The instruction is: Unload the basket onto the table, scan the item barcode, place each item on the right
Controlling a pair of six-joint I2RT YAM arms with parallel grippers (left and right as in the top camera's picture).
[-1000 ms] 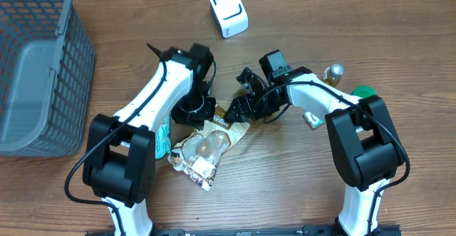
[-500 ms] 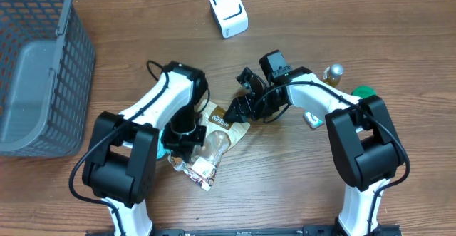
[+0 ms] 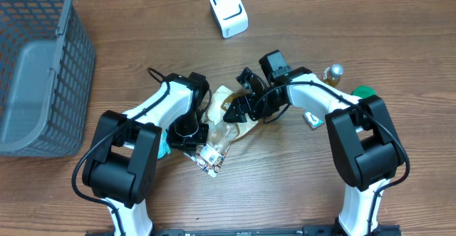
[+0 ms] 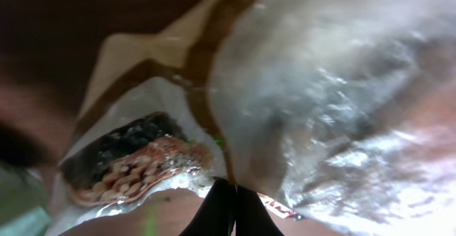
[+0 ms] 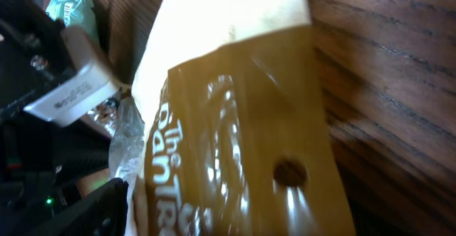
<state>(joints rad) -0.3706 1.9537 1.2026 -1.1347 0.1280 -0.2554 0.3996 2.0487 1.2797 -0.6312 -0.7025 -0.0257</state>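
Closest to my base, the clear, crinkly plastic snack bag (image 3: 216, 142) lies on the brown wooden table (image 3: 285, 186) between my two arms. Its small printed label end points toward me. My left gripper (image 4: 224, 193) is clenched right down. In its wrist view the fingertips meet on the bag's lower edge, so I judge it is pushing on the film. That push looks to be why the bag has shifted and buckled, with a printed face turned outward for reading.

A crumpled teal packet (image 3: 164, 142) lies half hidden under my left arm, just beside the bag.

Farther on, the bag's glossy tan-and-brown header (image 5: 235, 122) fills my right wrist view. My right gripper (image 3: 237, 108) has its jaws standing wide and grasps nothing. The header is just in front of it, and I cannot tell whether a finger touches it. I judge it is placed there to take that end and steady the bag.

Off to the right sit a small white packet (image 3: 311, 118), a green round thing (image 3: 363, 91) and a little bottle (image 3: 333, 72) with a metallic cap.

Farthest away, the white boxy scanner (image 3: 228, 11) stands well apart from the bag, so the bag has yet to be carried over. A grey plastic mesh basket (image 3: 71, 72) occupies the far left corner. I cannot make out which face carries the barcode.
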